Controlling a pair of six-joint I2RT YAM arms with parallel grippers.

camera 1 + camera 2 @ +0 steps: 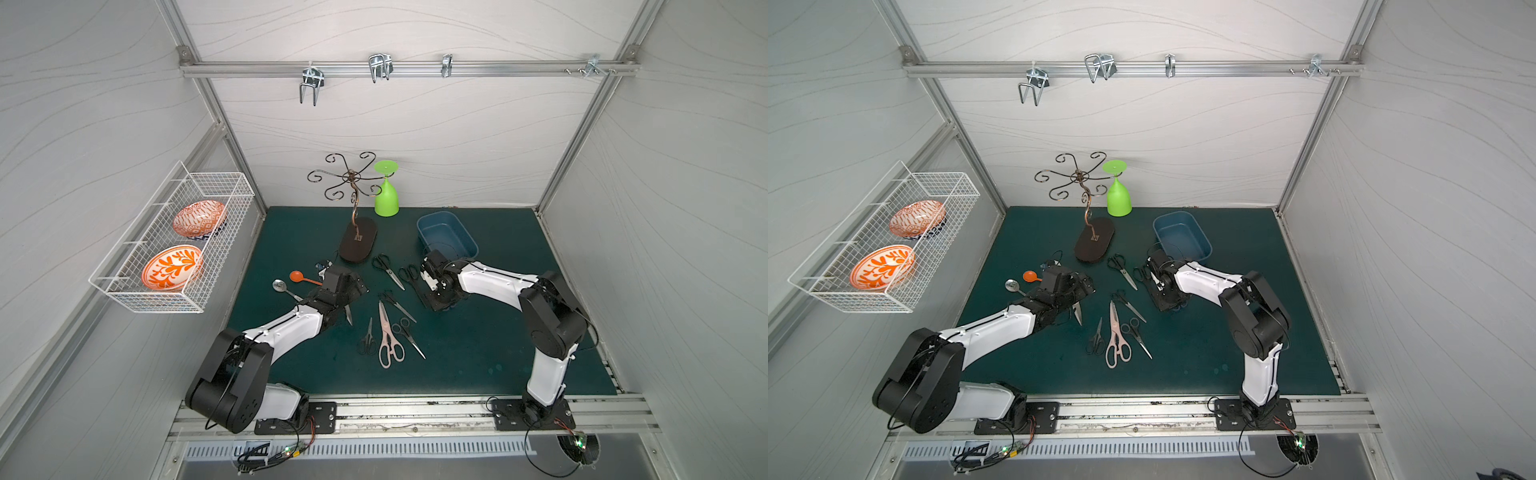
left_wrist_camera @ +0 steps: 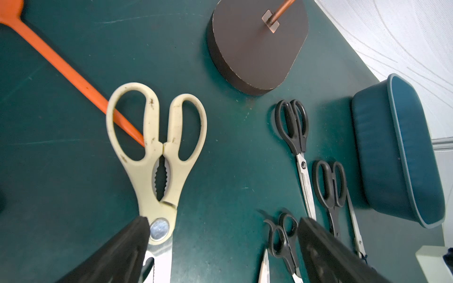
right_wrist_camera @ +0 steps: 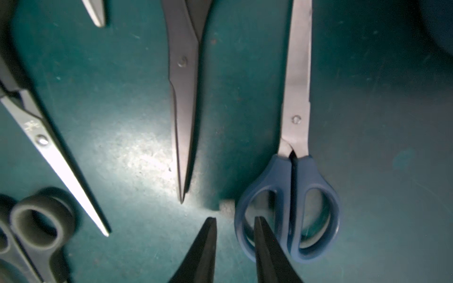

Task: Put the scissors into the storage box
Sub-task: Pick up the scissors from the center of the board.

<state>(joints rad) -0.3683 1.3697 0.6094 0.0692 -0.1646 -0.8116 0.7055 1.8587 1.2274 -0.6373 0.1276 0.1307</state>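
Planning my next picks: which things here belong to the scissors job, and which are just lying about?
Job: cream-handled shears, blue-handled scissors, pink-handled shears, black-handled scissors, storage box.
Lying about: orange spoon, metal spoon, cup stand, green glass, wire basket, bowls.

Left claw wide, right claw half-open.

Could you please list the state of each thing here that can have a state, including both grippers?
Shallow blue plastic storage box: upright, empty.
Cream-handled kitchen shears: closed, flat on mat.
Blue-handled scissors: closed, flat.
Pink-handled shears: closed, flat.
Slim black-handled scissors: closed, flat.
Green plastic wine glass: upside down.
Left gripper: wide open over cream shears.
Right gripper: slightly open around blue handle's rim.
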